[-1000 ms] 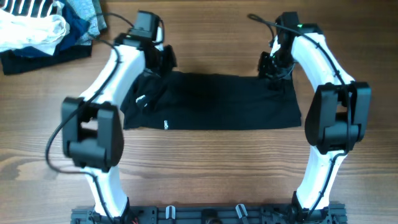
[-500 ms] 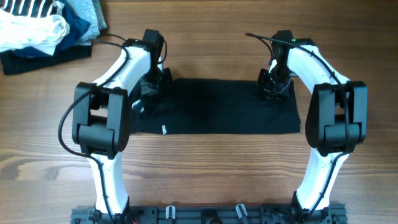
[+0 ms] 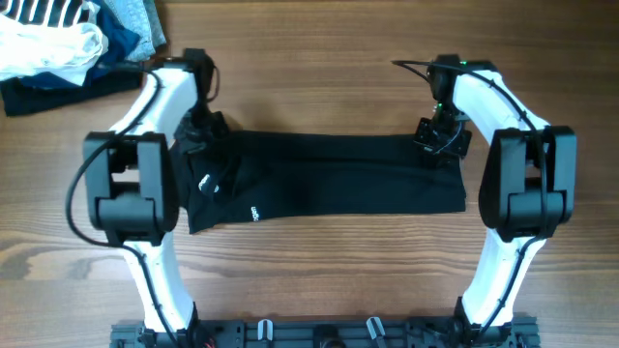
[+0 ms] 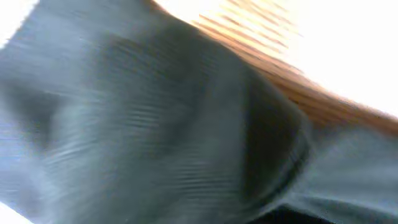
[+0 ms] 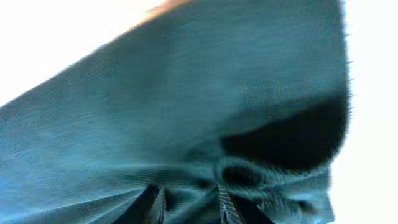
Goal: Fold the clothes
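The black garment (image 3: 329, 179) lies flat on the wooden table (image 3: 319, 58) as 1 wide band running left to right across the middle, between the 2 arms. Its right end is cut square, while its left end is rumpled and folded over itself, with a small white logo (image 3: 254, 215) by the near edge. The left gripper (image 3: 201, 143) sits low at the far left corner of the garment. Its jaws are closed, and in the left wrist view blurred dark cloth fills the frame and bunches toward the bottom, so it appears to hold that corner, though its fingers cannot be seen. The right gripper (image 3: 437, 145) sits at the far right corner. In the right wrist view its fingers (image 5: 152, 208) stand narrow, with a gather of cloth pinched between them and the rest of the fabric spreading away above. A heap (image 3: 58, 43) of white, striped, light-blue and navy clothing lies in the far left corner of the table, well apart from the garment.
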`<state>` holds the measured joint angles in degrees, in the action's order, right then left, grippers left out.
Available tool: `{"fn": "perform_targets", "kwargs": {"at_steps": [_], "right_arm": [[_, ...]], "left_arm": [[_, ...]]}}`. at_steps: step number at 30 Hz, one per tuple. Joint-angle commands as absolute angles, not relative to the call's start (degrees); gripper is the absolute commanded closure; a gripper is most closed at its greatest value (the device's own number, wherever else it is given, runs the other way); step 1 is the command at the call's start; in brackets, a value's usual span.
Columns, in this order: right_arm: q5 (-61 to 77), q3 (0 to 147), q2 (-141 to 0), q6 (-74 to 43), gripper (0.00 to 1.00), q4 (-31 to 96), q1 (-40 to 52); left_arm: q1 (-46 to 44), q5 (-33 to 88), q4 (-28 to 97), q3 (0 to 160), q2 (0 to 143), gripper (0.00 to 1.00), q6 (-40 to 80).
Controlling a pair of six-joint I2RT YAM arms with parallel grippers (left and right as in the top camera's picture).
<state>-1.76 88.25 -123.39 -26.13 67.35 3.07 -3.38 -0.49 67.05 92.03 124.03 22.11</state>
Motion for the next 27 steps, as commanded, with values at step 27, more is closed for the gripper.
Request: {"fn": "perform_targets", "kwargs": {"at_steps": [27], "right_arm": [[11.6, 97.0, -121.0, -15.4, 0.76, 74.0, 7.0]], "left_arm": [[-17.6, 12.6, 58.2, 91.1, 113.4, 0.95, 18.4]]}}
